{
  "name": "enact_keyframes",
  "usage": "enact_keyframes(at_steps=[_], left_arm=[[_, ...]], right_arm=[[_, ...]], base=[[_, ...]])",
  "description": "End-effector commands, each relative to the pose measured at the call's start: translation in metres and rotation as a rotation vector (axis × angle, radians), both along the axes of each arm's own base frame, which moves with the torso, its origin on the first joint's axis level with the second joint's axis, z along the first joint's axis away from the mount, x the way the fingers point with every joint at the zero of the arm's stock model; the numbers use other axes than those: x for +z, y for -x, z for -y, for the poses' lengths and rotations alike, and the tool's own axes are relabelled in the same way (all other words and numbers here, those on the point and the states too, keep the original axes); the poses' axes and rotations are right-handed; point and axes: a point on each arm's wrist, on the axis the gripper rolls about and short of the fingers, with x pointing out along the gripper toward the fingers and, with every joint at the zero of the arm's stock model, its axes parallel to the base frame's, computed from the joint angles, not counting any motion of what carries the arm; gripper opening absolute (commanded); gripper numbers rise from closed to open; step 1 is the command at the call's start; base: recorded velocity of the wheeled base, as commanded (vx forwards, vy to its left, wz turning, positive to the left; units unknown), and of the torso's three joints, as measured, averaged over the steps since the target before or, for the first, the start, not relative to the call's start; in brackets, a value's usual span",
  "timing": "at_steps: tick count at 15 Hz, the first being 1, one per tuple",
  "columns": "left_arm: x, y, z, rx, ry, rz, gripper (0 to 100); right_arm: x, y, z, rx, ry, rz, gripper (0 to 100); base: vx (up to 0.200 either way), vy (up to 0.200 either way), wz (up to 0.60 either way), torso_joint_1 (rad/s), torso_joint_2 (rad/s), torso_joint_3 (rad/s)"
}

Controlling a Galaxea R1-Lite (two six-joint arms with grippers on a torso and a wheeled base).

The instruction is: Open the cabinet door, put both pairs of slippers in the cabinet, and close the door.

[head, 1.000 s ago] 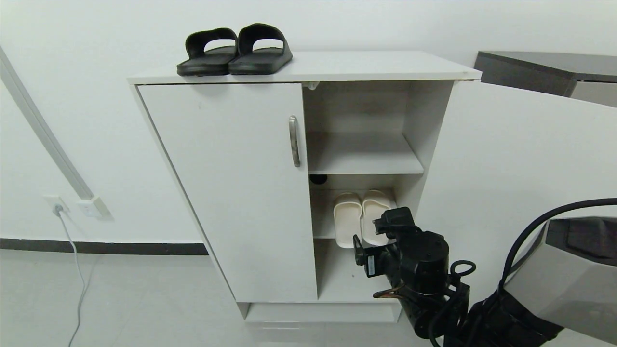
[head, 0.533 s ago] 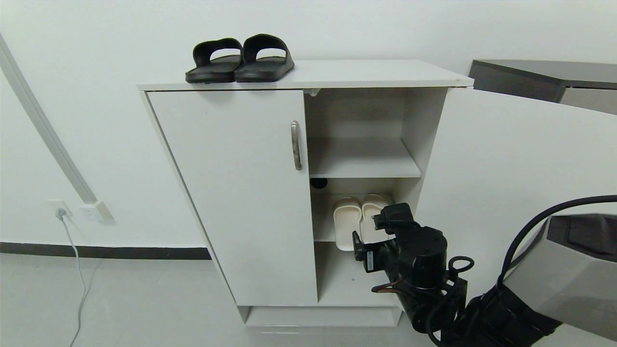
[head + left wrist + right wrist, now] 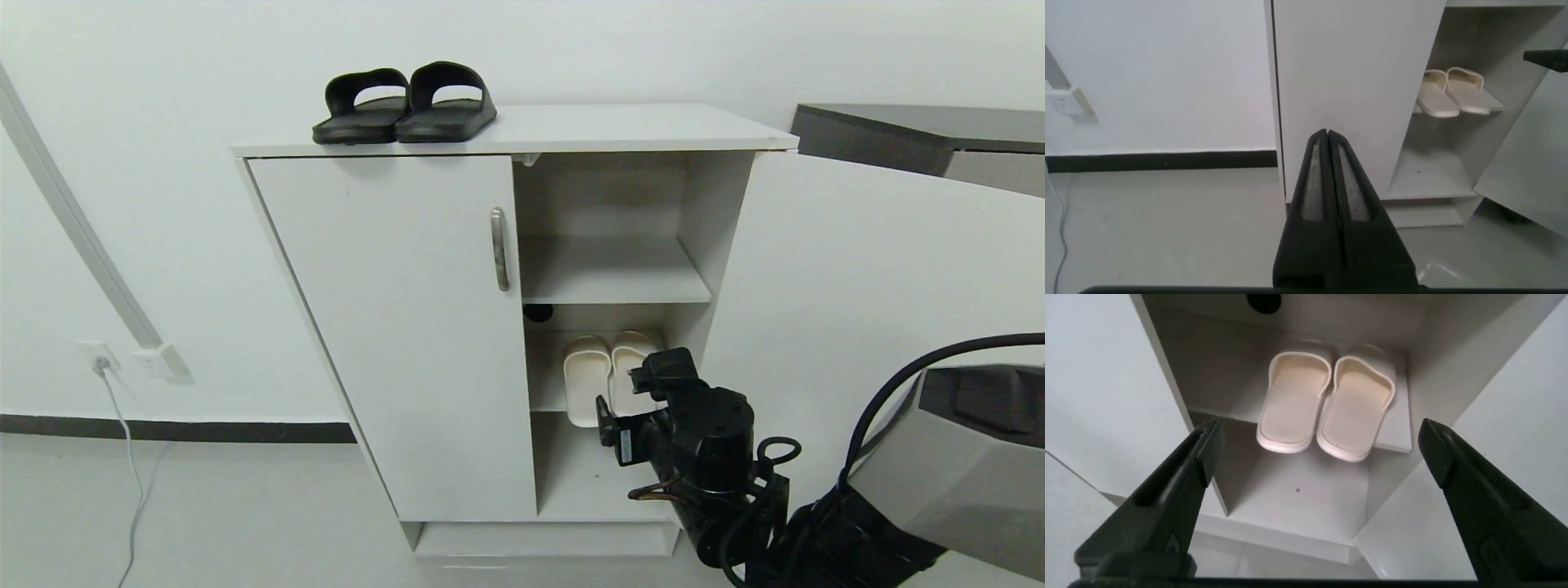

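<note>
Cabinet point(image 3: 392, 327): plain white on door, shelves and top alike. Door handle point(image 3: 499, 249): silver-grey metal. Black slippers point(image 3: 404, 106), at the left front corner of the cabinet top: solid black, no pattern. Cream slippers point(image 3: 608, 376), on the middle shelf: plain cream. Right gripper point(image 3: 630, 392): black. Left gripper point(image 3: 1327, 143): black, with grey pads point(image 3: 1313, 184). Wall point(image 3: 122, 122): white, with a black skirting strip point(image 3: 163, 429). Floor point(image 3: 245, 523): pale grey.

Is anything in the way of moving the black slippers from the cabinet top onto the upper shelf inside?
Nothing visible. The right door stands open, the upper shelf is bare, and the white slippers sit one shelf lower. The black slippers lie above the closed left door.
</note>
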Motion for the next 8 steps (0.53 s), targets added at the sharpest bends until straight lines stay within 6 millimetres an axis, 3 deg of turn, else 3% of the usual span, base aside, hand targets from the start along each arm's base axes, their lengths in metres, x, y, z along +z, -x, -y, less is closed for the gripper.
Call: enact_keyframes(at_steps=[1,8], left_arm=[[-0.0001,-0.0001,0.0000,-0.001,0.000,-0.002,0],[-0.0001,-0.0001,0.0000,0.000,0.000,-0.002,0]], right_arm=[[-0.0013,0.0001,-0.0009,0.002,0.002,-0.002,100],[-0.0013,0.0001,-0.0009,0.002,0.000,-0.002,100]], base=[[0.000,0.200,0.00,-0.002,0.00,0.007],[0.000,0.200,0.00,0.003,0.00,0.004]])
